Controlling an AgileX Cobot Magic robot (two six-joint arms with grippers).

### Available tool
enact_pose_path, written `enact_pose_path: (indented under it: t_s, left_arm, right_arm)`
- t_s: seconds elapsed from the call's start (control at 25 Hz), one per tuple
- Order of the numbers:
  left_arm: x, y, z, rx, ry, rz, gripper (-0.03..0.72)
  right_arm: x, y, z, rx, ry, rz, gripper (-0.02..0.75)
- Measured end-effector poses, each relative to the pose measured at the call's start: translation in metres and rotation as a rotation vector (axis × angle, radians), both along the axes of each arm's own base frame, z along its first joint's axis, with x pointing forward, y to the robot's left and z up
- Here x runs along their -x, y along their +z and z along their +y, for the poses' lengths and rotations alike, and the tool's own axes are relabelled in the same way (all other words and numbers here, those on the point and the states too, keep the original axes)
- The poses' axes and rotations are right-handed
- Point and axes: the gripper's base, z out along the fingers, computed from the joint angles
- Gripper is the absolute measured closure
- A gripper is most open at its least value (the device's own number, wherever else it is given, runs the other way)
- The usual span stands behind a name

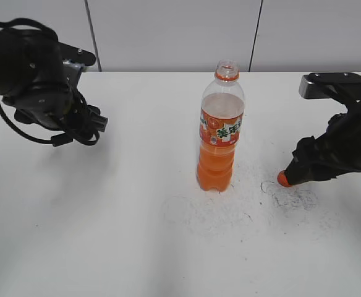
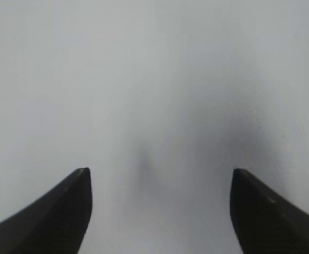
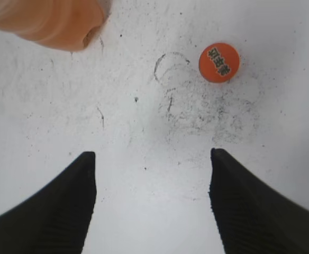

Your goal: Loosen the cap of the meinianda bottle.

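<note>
The meinianda bottle point(image 1: 220, 133) stands upright in the middle of the white table with its neck bare above the orange neck ring. Its base shows at the top left of the right wrist view point(image 3: 54, 21). The orange cap point(image 3: 219, 62) lies flat on the table, apart from the bottle, ahead of my right gripper point(image 3: 152, 159), which is open and empty. In the exterior view the cap point(image 1: 283, 179) peeks out at the left edge of the right gripper point(image 1: 307, 167). My left gripper point(image 2: 160, 174) is open and empty over bare table at the far left point(image 1: 81, 127).
The white table point(image 1: 106, 235) has scuffed ring marks point(image 1: 292, 197) around and right of the bottle. A pale wall runs behind the table's back edge.
</note>
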Motion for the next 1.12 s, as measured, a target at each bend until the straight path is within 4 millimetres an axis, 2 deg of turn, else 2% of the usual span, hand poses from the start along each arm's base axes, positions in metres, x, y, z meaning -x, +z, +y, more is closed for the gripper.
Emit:
enact_pose_path:
  t_s: [0.16,0.32,0.44,0.56,0.72,0.96,1.0,1.04,1.12]
  left_arm:
    - [0.019,0.02,-0.002,0.079,0.016,0.105,0.07]
    - [0.038,0.056,0.002,0.154,-0.044,0.099,0.072]
    - [0.059,0.084,0.015,0.176,-0.094,0.049,0.075]
    - [0.086,0.1,0.032,0.196,-0.117,0.009,0.079]
    - [0.128,0.114,0.055,0.227,-0.173,-0.019,0.086]
    - [0.187,0.128,0.089,0.286,-0.223,-0.058,0.097]
    - [0.197,0.13,0.095,0.291,-0.231,-0.068,0.097]
    - [0.207,0.133,0.101,0.297,-0.243,-0.08,0.097]
    - [0.228,0.134,0.113,0.309,-0.266,-0.094,0.097]
  right_arm:
    - [0.008,0.007,0.0,-0.011,0.014,0.031,0.244]
    - [0.017,0.022,0.0,-0.025,0.032,0.018,0.244]
    - [0.028,0.037,-0.001,-0.039,0.052,0.015,0.244]
    - [0.041,0.05,-0.002,-0.05,0.077,0.023,0.244]
    - [0.061,0.072,-0.005,-0.067,0.109,-0.004,0.244]
    - [0.105,0.11,-0.012,-0.092,0.157,-0.109,0.244]
    - [0.107,0.11,-0.012,-0.091,0.158,-0.112,0.244]
    - [0.122,0.113,-0.016,-0.089,0.161,-0.145,0.244]
    - [0.141,0.11,-0.022,-0.081,0.148,-0.17,0.244]
